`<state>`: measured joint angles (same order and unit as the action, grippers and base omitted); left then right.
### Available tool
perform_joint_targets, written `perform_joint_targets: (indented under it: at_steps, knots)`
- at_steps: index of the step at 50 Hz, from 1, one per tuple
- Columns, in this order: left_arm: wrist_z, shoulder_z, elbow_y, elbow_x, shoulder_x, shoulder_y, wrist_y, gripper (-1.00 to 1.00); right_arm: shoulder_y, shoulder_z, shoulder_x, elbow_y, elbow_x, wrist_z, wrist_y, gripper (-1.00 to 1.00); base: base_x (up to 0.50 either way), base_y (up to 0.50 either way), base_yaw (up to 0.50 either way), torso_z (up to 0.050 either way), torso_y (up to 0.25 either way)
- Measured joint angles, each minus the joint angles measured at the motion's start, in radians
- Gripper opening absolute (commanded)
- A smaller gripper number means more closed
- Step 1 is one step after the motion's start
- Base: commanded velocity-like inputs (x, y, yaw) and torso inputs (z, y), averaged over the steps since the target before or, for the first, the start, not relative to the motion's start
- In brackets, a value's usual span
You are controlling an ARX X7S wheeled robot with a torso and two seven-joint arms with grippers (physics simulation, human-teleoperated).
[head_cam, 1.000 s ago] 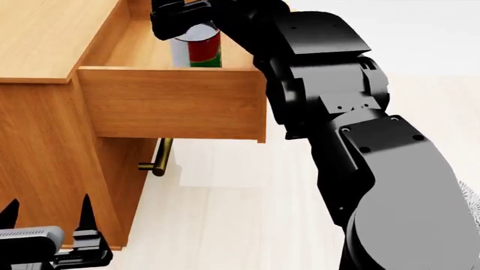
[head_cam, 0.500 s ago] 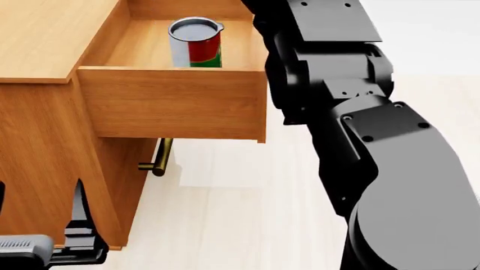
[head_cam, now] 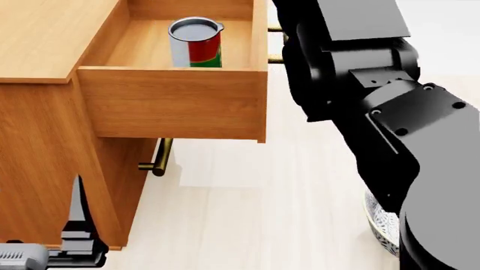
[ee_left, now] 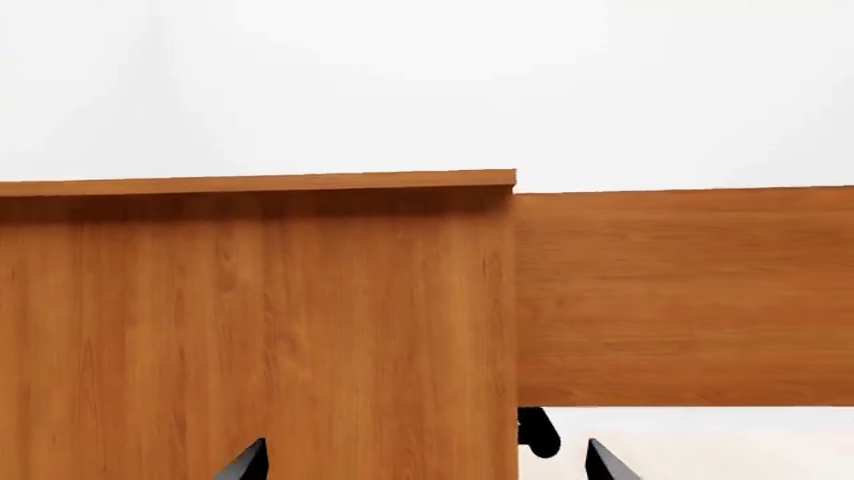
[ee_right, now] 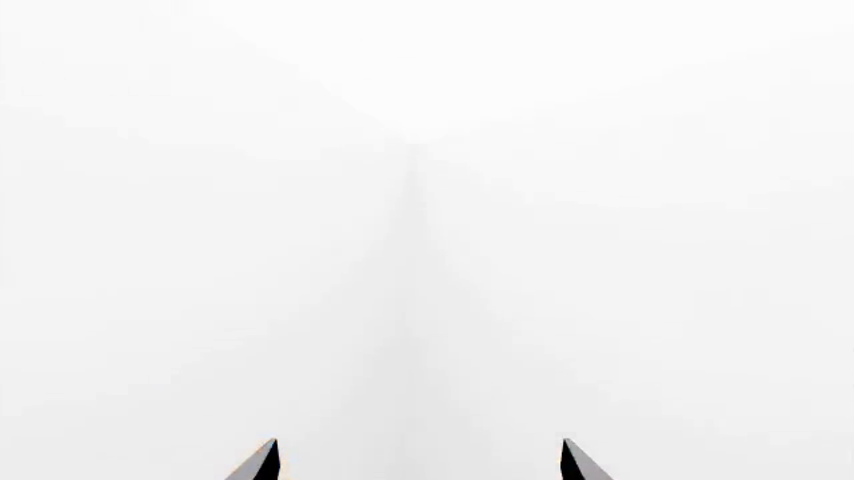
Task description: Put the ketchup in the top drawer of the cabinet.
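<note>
The ketchup (head_cam: 195, 42), a red-and-green can with a silver top, stands upright inside the open top drawer (head_cam: 172, 104) of the cabinet (head_cam: 45, 39). Nothing touches it. My right arm (head_cam: 360, 84) rises to the right of the drawer, and its gripper is out of the head view. In the right wrist view my right gripper (ee_right: 419, 460) is open and empty, facing blank white. My left gripper (ee_left: 427, 462) is open and empty, low beside the cabinet's side (ee_left: 254, 330). One of its fingers (head_cam: 77, 208) shows at the bottom left of the head view.
The lower drawer's brass handle (head_cam: 157, 157) sticks out under the open drawer. The top drawer's brass handle (head_cam: 276, 43) shows beside my right arm. A grey-white patterned bowl (head_cam: 379, 225) sits on the pale floor at lower right, partly hidden by the arm.
My right gripper has let go of the ketchup and lifted up and out of the head view; the arm has shifted right, uncovering the bowl. My left gripper has moved a little.
</note>
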<state>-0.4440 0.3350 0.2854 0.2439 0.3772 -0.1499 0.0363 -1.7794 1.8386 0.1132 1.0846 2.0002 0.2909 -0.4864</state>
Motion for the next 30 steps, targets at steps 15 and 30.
perform_joint_targets:
  at_steps: [15,30]
  knots:
    - [-0.013,0.005,0.077,-0.009,0.02,0.021,-0.019,1.0,-0.087,0.148,0.376,-0.69,-0.297,-0.472,-0.287,1.0,0.0,0.0,0.0,0.0,0.0]
    - [-0.028,0.002,0.134,-0.014,0.04,0.044,-0.032,1.0,-0.072,0.251,0.656,-1.134,-0.793,-1.018,-0.387,1.0,0.0,0.0,0.0,0.0,0.0]
